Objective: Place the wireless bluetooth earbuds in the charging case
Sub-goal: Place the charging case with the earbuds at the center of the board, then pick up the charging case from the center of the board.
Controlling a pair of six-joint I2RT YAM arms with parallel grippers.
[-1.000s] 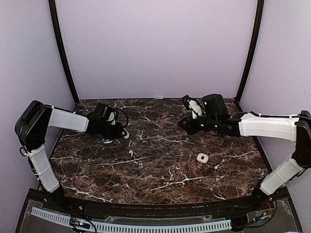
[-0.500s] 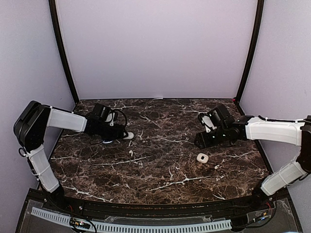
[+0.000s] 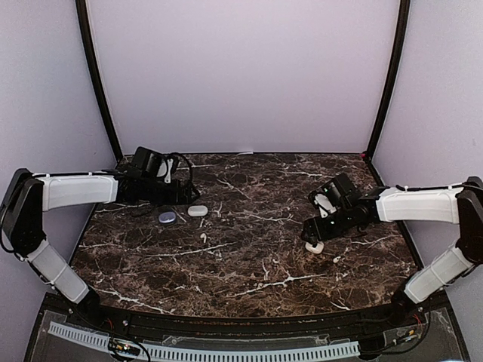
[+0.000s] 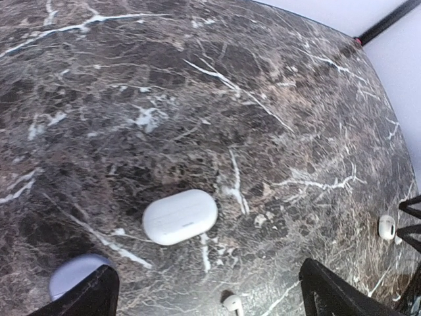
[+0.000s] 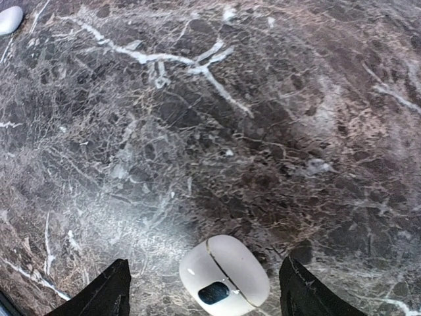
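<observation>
- Lavender case (image 4: pixel 75 275), half behind a finger (image 4: pixel 92 297) of the left tool (image 4: pixel 207 268), just above the frame's lower edge.
- Pale case (image 5: pixel 9 19), cut off at the right wrist view's top-left corner.
- White case (image 3: pixel 315 247), partly masked overhead by the right tool (image 3: pixel 310 237).

Table (image 3: pixel 249 264): you are looking at a dark brown marble top with white veins; it is filling most of both wrist views.
Back wall (image 3: pixel 241 75): a plain pale lilac panel is standing behind the table's far edge.
Side walls: the left wall (image 3: pixel 38 90) and the right wall (image 3: pixel 445 90), in the same lilac, are closing you in.
Poles: a black left pole (image 3: pixel 98 83) and right pole (image 3: pixel 389 75) are rising from the far corners, leaning outward.
Ledge (image 3: pixel 249 320): a black lip is running along the near edge.
Strip (image 3: pixel 226 353): a white slotted strip is curving just below that ledge.
</observation>
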